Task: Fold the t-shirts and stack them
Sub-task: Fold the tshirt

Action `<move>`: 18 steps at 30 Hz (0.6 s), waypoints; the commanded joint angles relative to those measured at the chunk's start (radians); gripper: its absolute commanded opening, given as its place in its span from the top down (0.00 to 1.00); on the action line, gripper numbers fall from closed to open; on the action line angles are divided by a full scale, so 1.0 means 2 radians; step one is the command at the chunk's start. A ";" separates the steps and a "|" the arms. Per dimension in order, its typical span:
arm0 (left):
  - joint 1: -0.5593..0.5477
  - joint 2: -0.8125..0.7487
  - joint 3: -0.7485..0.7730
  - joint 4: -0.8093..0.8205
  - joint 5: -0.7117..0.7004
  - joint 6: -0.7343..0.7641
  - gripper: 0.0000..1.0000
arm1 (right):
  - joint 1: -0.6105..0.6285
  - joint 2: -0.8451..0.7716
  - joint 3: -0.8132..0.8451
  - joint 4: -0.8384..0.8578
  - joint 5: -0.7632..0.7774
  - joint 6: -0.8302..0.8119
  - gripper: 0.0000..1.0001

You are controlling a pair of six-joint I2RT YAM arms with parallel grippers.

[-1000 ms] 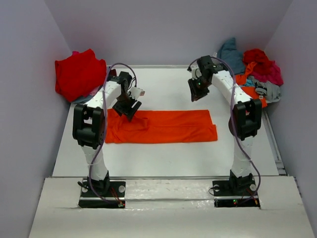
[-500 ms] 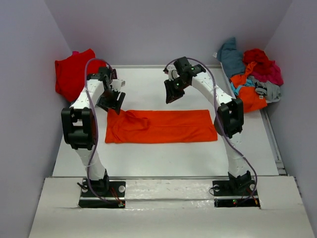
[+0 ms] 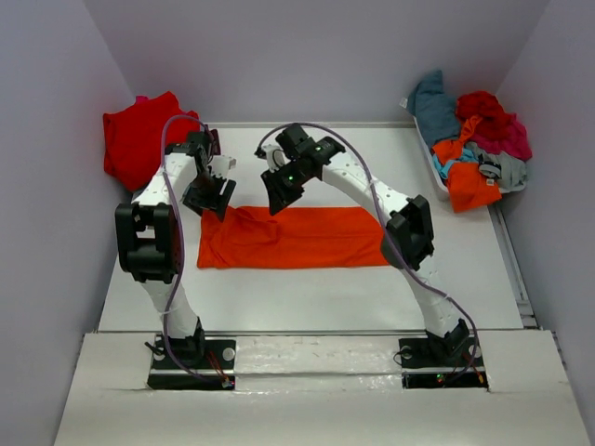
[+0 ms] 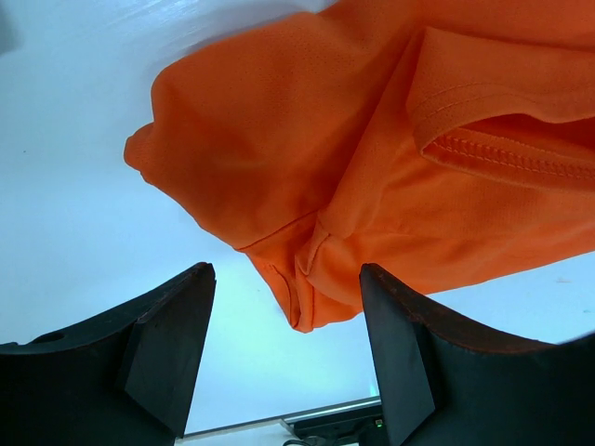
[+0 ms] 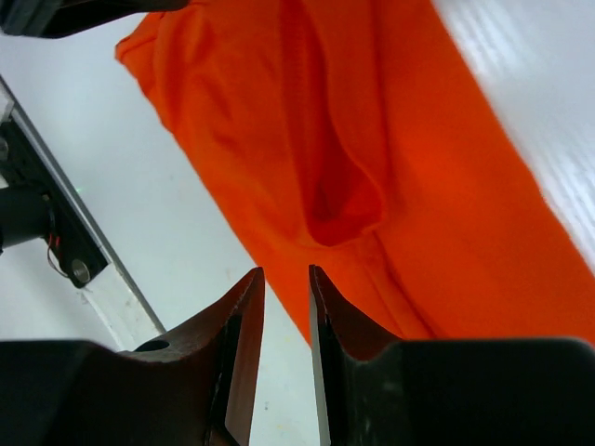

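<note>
right hand point(image 3: 279, 191): swinging in from upper right to left end of shirt point(image 3: 316, 237); barely apart, empty
left hand point(image 3: 210, 198): spread, empty
task: next fold likely

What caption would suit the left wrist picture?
Open fingers hover over the rumpled orange t-shirt on a white table.

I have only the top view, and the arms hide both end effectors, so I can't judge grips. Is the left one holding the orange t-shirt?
Observer: No. The left wrist view shows the left end effector open wide and empty. A bunched corner of the orange t-shirt lies beyond it, not pinched.
Operator: And the right?
Observer: The right wrist view shows the right end effector with its jaws nearly together. There is a narrow gap with nothing in it, and the shirt lies beneath.
</note>
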State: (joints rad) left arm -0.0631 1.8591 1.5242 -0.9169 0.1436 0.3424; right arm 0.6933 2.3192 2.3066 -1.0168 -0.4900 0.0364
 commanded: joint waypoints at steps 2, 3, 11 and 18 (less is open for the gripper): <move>0.004 -0.026 -0.005 -0.008 -0.005 0.004 0.25 | 0.022 -0.009 0.003 0.027 0.007 -0.007 0.68; 0.004 -0.026 -0.005 -0.008 -0.006 0.004 0.25 | 0.028 -0.005 0.008 0.025 0.005 -0.009 0.68; 0.004 -0.034 -0.004 -0.014 -0.003 0.006 0.25 | 0.038 0.012 -0.021 0.039 0.024 -0.027 0.68; 0.009 -0.041 -0.006 -0.021 0.007 0.011 0.25 | 0.038 0.030 -0.009 0.041 0.015 -0.030 0.67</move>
State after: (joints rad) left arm -0.0547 1.8378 1.5204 -0.9184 0.1448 0.3485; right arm 0.7658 2.3672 2.2669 -0.9768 -0.4526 -0.0048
